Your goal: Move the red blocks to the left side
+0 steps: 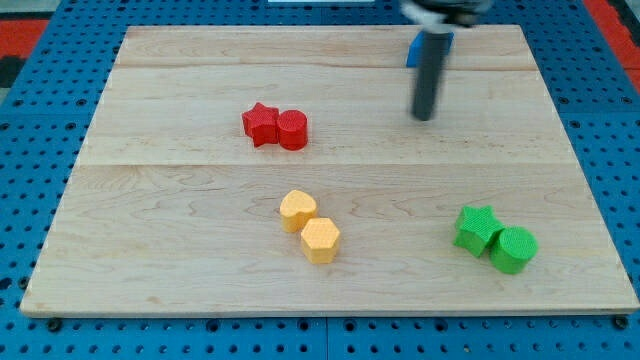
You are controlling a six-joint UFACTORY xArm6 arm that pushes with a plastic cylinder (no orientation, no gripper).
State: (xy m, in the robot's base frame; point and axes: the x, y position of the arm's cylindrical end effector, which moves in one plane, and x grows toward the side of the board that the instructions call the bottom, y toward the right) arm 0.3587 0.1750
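A red star block point(259, 124) and a red round block point(292, 130) sit touching each other on the wooden board point(180, 200), a little left of its middle, in the upper half. My tip point(425, 117) is the lower end of the dark rod and stands to the right of the red blocks, well apart from them, near the view's top. It touches no block.
Two yellow blocks point(297, 210) point(320, 240) sit touching below the middle. A green star block point(477, 228) and a green round block point(513, 249) sit at the lower right. A blue block point(412, 50) shows partly behind the rod at the top.
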